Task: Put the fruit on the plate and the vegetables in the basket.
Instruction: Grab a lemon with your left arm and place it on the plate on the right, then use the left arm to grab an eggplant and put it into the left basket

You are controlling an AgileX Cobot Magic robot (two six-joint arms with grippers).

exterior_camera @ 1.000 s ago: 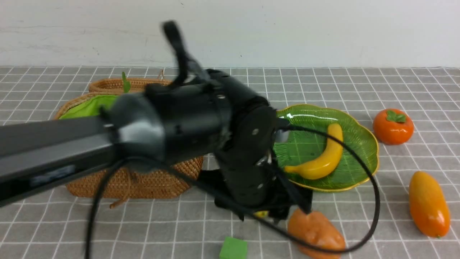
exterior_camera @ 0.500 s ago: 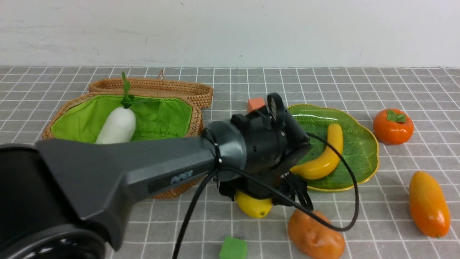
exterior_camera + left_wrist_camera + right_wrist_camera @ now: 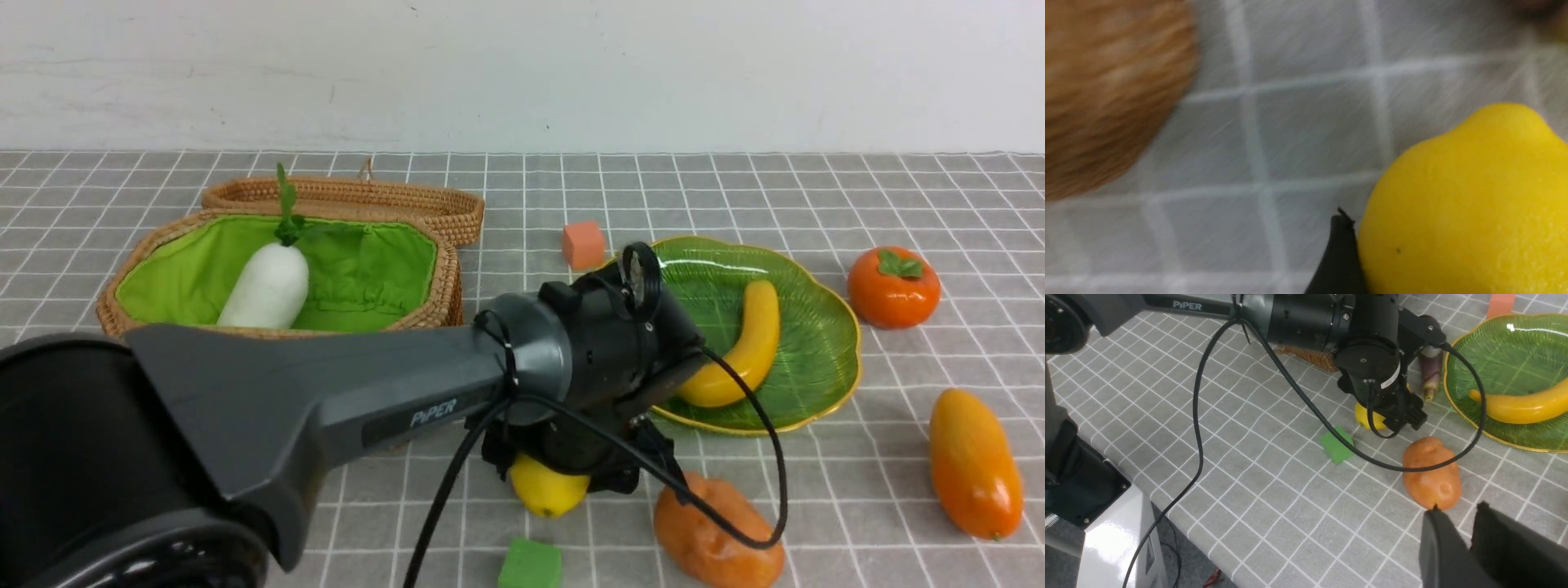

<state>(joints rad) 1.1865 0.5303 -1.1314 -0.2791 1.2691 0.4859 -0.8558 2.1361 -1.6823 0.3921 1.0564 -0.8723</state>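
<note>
Just in front of the plate (image 3: 804,318), the left gripper (image 3: 584,465) has its fingers (image 3: 1337,253) clamped on the lemon (image 3: 545,490), low over the worktop (image 3: 816,204). The banana (image 3: 739,347) lies on the plate. The right gripper (image 3: 1458,510) holds nothing, its fingers nearly together.

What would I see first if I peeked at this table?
The big black left arm stretches across the front, its gripper closed on a glossy yellow lemon. Behind, a white oblong radish lies in the green-lined wicker basket on the left, and a curved yellow banana rests on the ribbed green plate to the right.
</note>
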